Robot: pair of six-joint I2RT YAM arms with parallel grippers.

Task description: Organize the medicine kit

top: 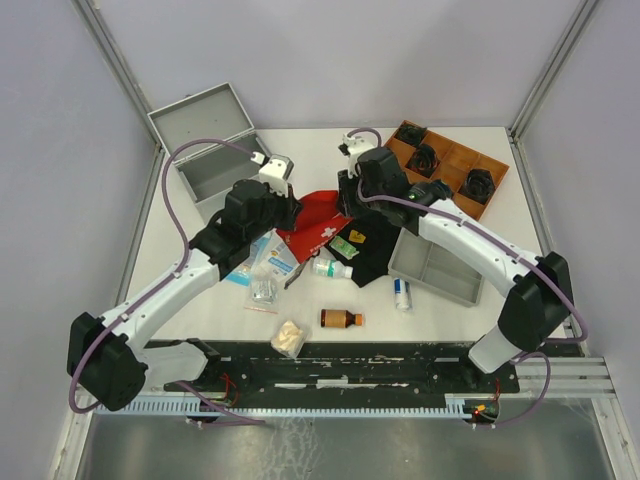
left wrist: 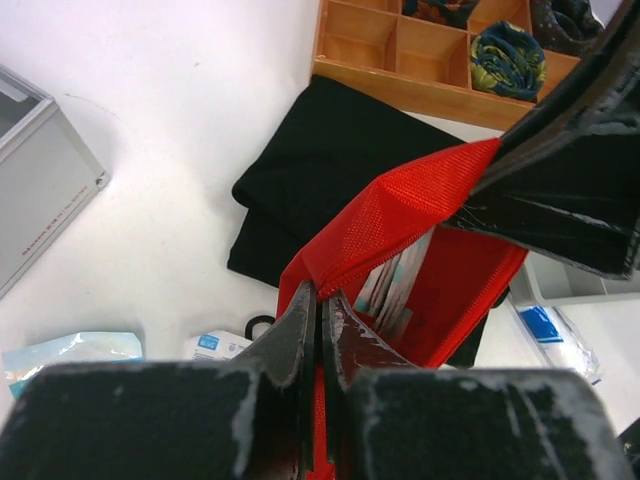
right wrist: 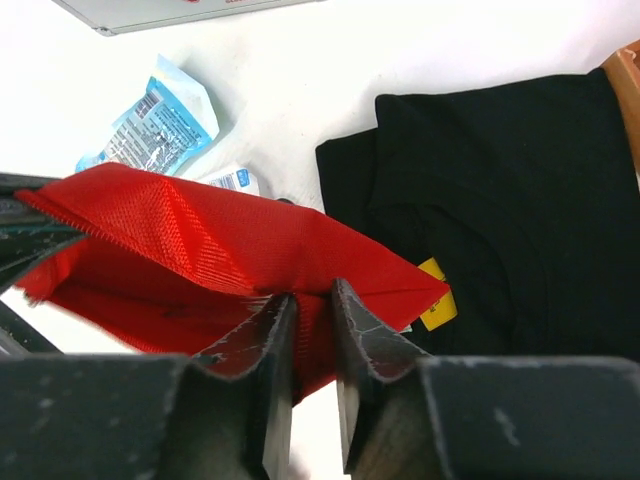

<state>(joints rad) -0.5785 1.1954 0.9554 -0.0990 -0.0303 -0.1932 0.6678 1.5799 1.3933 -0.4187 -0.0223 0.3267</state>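
The medicine kit (top: 205, 150) stands well left of the red pouch (top: 318, 232) and beyond it, at the far-left corner of the surface (top: 300, 140). The left pincer (left wrist: 320, 305) is clenched on the pouch's left rim, its jaws pressed almost together on the fabric. The right pincer (right wrist: 312, 305) is closing on the opposite rim, so the mouth is stretched between the two, with flat packets (left wrist: 395, 280) showing inside.

I judge that the thin mesh rim could slide out of either grip if the arms pull further apart. The pouch would then drop onto the black cloth (top: 372, 250) lying under and right of it. Tipping the mouth downward could spill the packets among the loose sachets (top: 262, 262) left of the pouch.

The kit is a silver-grey metal case. Its lid is hinged back and raised, and nothing shows inside it from above.
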